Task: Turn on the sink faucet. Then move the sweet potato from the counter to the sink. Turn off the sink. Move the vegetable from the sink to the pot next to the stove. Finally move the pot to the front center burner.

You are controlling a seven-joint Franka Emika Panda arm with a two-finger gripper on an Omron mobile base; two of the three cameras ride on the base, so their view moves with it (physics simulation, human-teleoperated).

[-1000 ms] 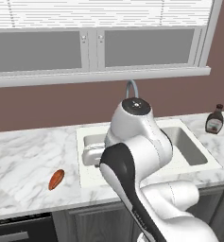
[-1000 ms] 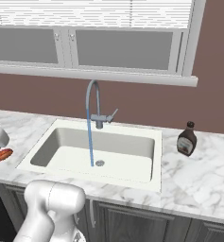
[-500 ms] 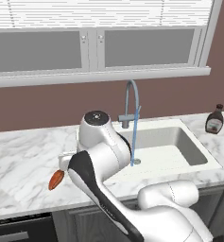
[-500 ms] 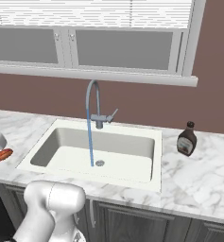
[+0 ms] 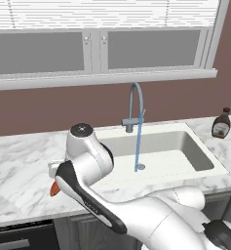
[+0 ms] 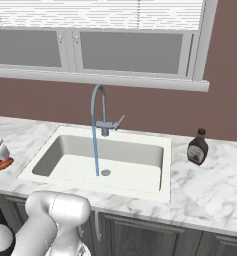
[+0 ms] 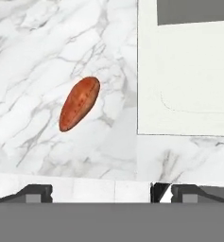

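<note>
The two dark finger tips of the gripper [image 7: 101, 191] stand wide apart at the near edge of the hand view, holding nothing. Beyond them lies the small orange-red oblong sweet potato [image 7: 79, 103], flat on the white marble counter with grey veining [image 7: 33, 61], just beside the outer rim of the white rectangular sink [image 7: 184, 85] and not touching it. From the left base view the tuber [image 5: 54, 188] peeks out from under the white arm, which bends low over the counter on that side of the sink [image 5: 195, 156]; how high the hand hangs is hard to judge. Behind the basin rises the tall grey metal gooseneck faucet [image 6: 99, 107], a thin blue stream falling from it toward the drain. Farther along the counter past the sink stands a dark brown bottle with a dark cap [image 6: 197, 147].
</note>
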